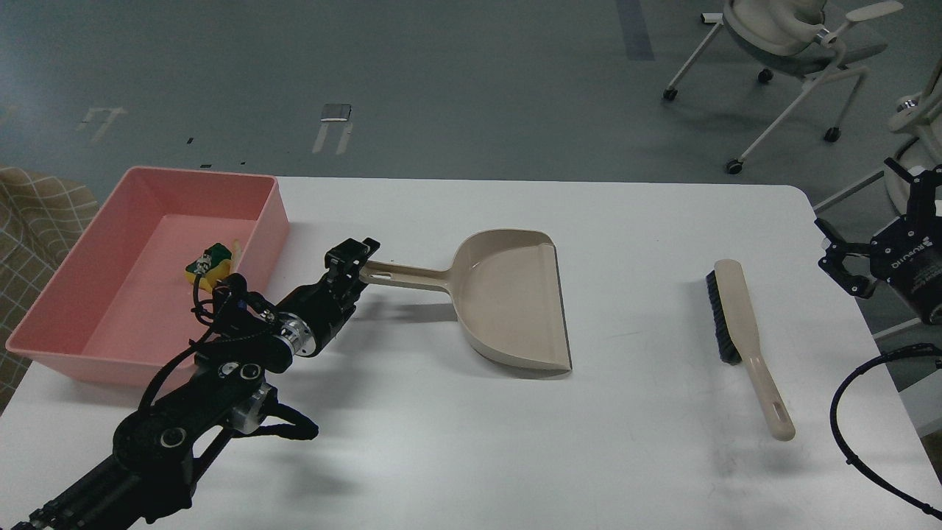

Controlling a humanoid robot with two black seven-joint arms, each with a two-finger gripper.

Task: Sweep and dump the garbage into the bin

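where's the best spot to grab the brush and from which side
Take the brush by its slim beige handle, the end nearer the robot, coming from above. It lies flat on the table with bristles along its left edge, so the gripper's fingers should close across the handle's width. The right gripper is nearer.

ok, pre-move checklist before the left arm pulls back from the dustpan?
1. Garbage in the bin: ok for the sponge piece, the bread-like slice only partly visible.
2. Dustpan empty, flat on the table: ok.
3. Left gripper at the dustpan handle, grip state: cannot tell.
4. Brush lying free on the table: ok.
5. Right gripper off the table's right edge: ok.
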